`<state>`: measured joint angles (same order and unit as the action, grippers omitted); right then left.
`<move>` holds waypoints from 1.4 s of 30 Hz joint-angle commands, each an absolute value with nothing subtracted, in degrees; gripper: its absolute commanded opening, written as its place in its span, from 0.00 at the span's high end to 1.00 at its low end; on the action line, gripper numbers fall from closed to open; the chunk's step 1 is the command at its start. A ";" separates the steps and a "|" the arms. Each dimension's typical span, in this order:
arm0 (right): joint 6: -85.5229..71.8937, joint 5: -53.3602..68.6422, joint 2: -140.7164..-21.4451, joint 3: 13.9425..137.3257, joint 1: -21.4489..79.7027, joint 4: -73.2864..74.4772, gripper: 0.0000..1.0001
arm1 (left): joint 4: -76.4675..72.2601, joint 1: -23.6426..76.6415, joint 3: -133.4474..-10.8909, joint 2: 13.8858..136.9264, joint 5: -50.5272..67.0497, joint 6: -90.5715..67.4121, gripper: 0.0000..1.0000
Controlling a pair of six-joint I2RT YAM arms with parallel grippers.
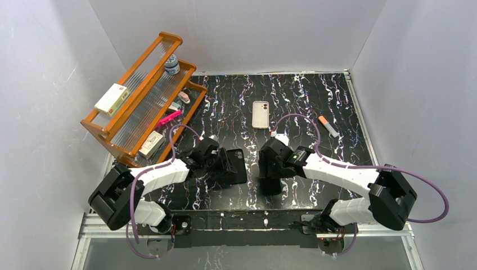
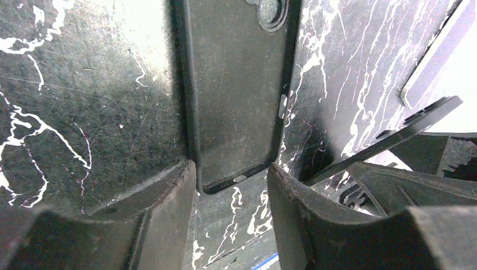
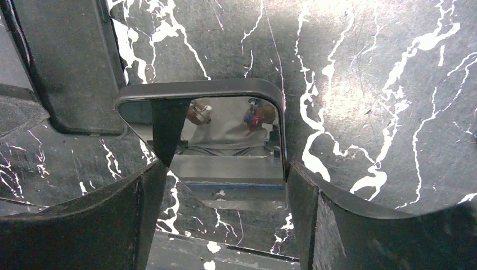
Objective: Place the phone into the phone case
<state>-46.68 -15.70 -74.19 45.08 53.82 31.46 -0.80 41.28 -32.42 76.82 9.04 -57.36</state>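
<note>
Glossy black flat smartphone (image 3: 225, 121) clamped in our right gripper (image 3: 225, 174), left gripper (image 2: 232, 169) apart over a matte black phone case, we should next carry it to that case.

The table (image 1: 315, 95) is glossy black, veined all over with white marble streaks and faint pink-purple threads. The flat rectangle further back is pale cream with a small darker spot at one corner. The phone (image 3: 225, 140) has a dark rim and a glossy screen mirroring grey-white and a blue line. The phone case is matte black, dusted grey. The rack (image 1: 171, 38) is orange-brown wood with clear ribbed shelves; on it are a white box (image 1: 111, 99) marked red and green and a bright pink item (image 1: 169, 119). The marker (image 1: 328, 126) is orange and grey. The arms (image 1: 163, 171) are white and black, with purple cables (image 1: 427, 191).
</note>
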 commanded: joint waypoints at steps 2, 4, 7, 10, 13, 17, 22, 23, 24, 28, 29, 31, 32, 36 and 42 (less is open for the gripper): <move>-48.35 -14.84 -74.49 46.99 54.23 29.26 0.51 | 6.49 40.39 -37.42 75.09 5.82 -52.75 0.49; -48.54 -14.40 -75.59 47.63 54.23 29.04 0.51 | 9.05 38.84 -38.64 74.74 5.27 -51.63 0.48; -48.75 -13.91 -76.79 47.90 54.23 28.02 0.51 | 9.38 36.21 -37.85 74.23 7.05 -51.06 0.47; -48.81 -12.94 -77.51 48.35 54.21 26.96 0.53 | 8.32 34.47 -36.07 74.39 9.15 -50.55 0.48; -49.12 -12.08 -78.01 48.75 54.23 25.87 0.53 | 6.57 33.93 -35.05 74.67 10.38 -50.00 0.50; -49.91 -11.69 -78.79 48.73 54.23 23.75 0.55 | 4.56 33.88 -35.31 75.90 11.93 -49.83 0.51; -50.01 -8.97 -80.70 49.37 54.22 20.24 0.57 | 4.42 33.84 -35.92 78.19 12.43 -49.20 0.52; -50.01 -8.20 -81.14 49.84 54.23 19.65 0.57 | 4.54 33.84 -35.94 78.30 12.07 -49.03 0.53; -50.13 -7.36 -81.59 50.41 54.23 19.22 0.57 | 4.63 33.84 -35.87 78.31 11.66 -48.94 0.53; -50.82 -5.74 -83.04 52.29 54.23 17.74 0.57 | 3.84 33.86 -35.42 78.84 11.83 -48.14 0.54; -51.13 -5.63 -83.38 52.62 54.23 17.18 0.57 | 3.79 33.84 -35.42 79.10 12.03 -47.93 0.54; -52.05 -5.32 -84.14 52.90 54.03 15.78 0.58 | 3.82 33.84 -35.14 79.57 12.59 -47.62 0.56; -52.62 -4.74 -84.65 53.10 53.83 15.22 0.59 | 3.93 33.84 -34.97 79.76 12.77 -47.61 0.57; -54.07 -2.49 -86.37 54.13 53.33 12.03 0.59 | 3.61 33.84 -34.15 79.89 13.13 -47.81 0.61; -53.68 -2.13 -89.90 57.52 52.30 11.15 0.59 | 3.49 33.84 -33.70 80.54 12.99 -47.41 0.70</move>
